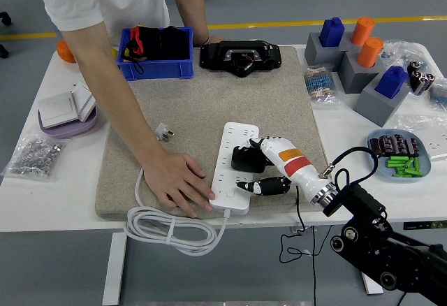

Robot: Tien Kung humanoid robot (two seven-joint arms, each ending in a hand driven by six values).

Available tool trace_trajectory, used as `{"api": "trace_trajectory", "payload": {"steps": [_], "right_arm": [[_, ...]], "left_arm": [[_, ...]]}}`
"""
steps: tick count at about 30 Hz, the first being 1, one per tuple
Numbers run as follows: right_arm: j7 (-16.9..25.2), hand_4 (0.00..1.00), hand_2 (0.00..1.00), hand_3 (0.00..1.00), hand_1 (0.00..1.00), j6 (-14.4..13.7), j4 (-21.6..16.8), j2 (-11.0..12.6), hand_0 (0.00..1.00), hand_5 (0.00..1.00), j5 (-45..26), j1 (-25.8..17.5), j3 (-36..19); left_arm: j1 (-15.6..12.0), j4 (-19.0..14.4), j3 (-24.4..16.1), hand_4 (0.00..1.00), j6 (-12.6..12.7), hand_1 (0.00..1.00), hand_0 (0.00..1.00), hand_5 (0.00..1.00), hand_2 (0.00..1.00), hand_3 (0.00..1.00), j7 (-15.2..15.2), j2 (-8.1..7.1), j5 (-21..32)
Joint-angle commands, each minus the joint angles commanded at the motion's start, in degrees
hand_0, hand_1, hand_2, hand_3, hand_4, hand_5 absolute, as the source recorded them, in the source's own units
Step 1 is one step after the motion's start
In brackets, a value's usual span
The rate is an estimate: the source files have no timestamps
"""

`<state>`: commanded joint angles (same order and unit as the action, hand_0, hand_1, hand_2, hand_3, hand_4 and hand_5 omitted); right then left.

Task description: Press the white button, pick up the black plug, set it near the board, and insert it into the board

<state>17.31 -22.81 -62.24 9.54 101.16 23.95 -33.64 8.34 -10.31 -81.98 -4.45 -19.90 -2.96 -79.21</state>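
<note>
1. Right robot hand (269, 166), white with black fingers and an orange-red label on its back, reaches in from the lower right over the white power strip (231, 170), and its fingers are curled around the black plug (246, 158).
2. That plug sits directly on top of the strip's middle sockets, under the upper fingers of the hand; the thumb (260, 186) lies lower, pointing left across the strip. Whether the pins are seated in a socket cannot be told.
3. The strip lies on a grey felt mat (202, 110) on the white table (49, 194), its long side running away from the near edge.
4. A person's hand (176, 184) presses flat on the mat and touches the near-left corner of the strip, well apart from the plug.
5. The strip's white cable (171, 230) coils over the near table edge, and its white plug end (165, 133) lies on the mat to the strip's left.
6. A blue bin (155, 54) stands at the mat's far left corner.
</note>
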Motion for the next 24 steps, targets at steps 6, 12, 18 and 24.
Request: {"api": "trace_trajectory", "payload": {"steps": [6,12,18,24], "right_arm": [[0.18,0.915,0.528,0.581,0.534,-0.19,-3.18,0.04,0.632,0.128,0.9,-0.47,-3.66],[-0.29,0.91,0.528,0.582,0.536,0.01,-7.18,0.85,0.636,0.124,2.02,-1.26,-8.02],[-1.34,0.901,0.537,0.589,0.554,0.85,-11.09,1.9,0.652,0.126,3.35,-3.31,-13.95],[-2.32,0.998,0.542,0.594,0.568,1.61,-11.87,3.1,0.667,0.13,3.49,-6.07,-19.55]], "left_arm": [[-0.06,0.0,-0.14,0.661,0.01,0.71,0.772,0.557,0.668,0.734,-0.01,-0.01,-0.12],[-0.1,0.0,-0.25,0.66,0.01,0.71,0.772,0.557,0.668,0.734,-0.01,0.02,-0.14],[-0.03,0.0,-0.35,0.66,0.01,0.71,0.773,0.557,0.667,0.734,0.02,-0.01,-0.21],[-0.02,0.0,-0.43,0.66,0.06,0.71,0.773,0.556,0.667,0.734,0.09,-0.02,-0.14]]}}
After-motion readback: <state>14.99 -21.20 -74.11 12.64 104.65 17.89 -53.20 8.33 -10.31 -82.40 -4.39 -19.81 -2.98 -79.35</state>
